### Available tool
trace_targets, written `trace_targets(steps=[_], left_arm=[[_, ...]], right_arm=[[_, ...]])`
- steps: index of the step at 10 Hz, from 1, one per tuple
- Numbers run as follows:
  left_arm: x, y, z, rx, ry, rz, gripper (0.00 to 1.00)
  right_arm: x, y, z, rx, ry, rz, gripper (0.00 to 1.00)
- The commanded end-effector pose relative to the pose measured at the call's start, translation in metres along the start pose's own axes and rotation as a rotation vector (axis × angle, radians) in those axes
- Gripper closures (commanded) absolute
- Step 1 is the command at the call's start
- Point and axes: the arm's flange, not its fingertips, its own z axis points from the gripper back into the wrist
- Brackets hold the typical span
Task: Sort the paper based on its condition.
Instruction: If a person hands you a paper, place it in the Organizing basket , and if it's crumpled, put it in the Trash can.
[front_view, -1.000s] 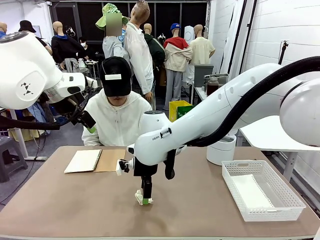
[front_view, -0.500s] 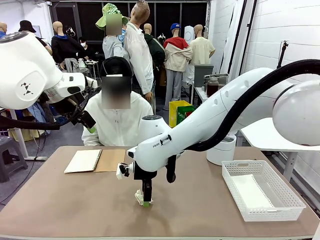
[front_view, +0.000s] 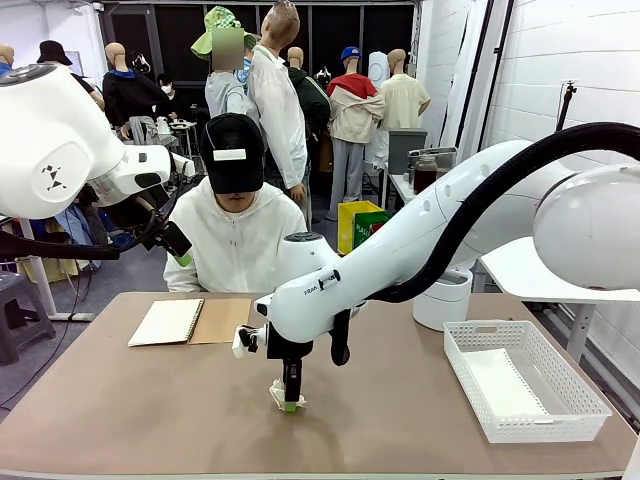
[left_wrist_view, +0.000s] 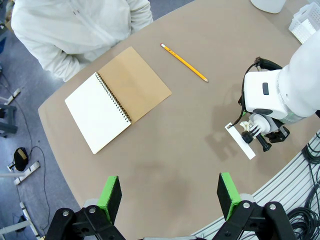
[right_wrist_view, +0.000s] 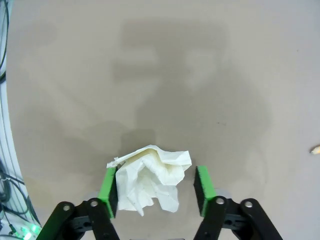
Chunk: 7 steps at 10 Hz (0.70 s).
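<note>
paper (right_wrist_view: 150, 176), crumpled, sits low centre between my right gripper (right_wrist_view: 156, 189) pads, jaws part-open, one pad touching; left gripper (left_wrist_view: 170, 196) gapes empty.

The robot's arms (front_view: 420, 225) are glossy white with thick black cables; its black grippers (left_wrist_view: 167, 197) carry green pads (right_wrist_view: 204, 184). The person (front_view: 232, 225) wears a white hooded jacket.

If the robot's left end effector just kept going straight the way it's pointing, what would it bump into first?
Probably the bare brown tabletop. The left end effector points down at it with open fingers, and nothing lies directly ahead. The open notebook sits off to one side, though depth is hard to judge.
</note>
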Motion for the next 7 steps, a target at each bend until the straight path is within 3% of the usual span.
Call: trace_targets(steps=[1, 2, 3, 7], left_arm=[[-0.001, 0.002, 0.001, -0.001, -0.002, -0.002, 0.00], [-0.001, 0.002, 0.001, -0.001, -0.002, -0.002, 0.00], [-0.001, 0.002, 0.001, -0.001, -0.002, -0.002, 0.00], [-0.001, 0.002, 0.001, -0.001, -0.002, -0.002, 0.00]], right_arm=[[0.006, -0.004, -0.004, -0.012, -0.002, -0.020, 0.39], [0.006, -0.005, -0.006, -0.001, 0.009, -0.032, 0.53], [0.006, -0.005, -0.006, -0.006, 0.007, -0.031, 0.72], [0.003, -0.008, 0.005, 0.029, -0.011, -0.063, 0.72]])
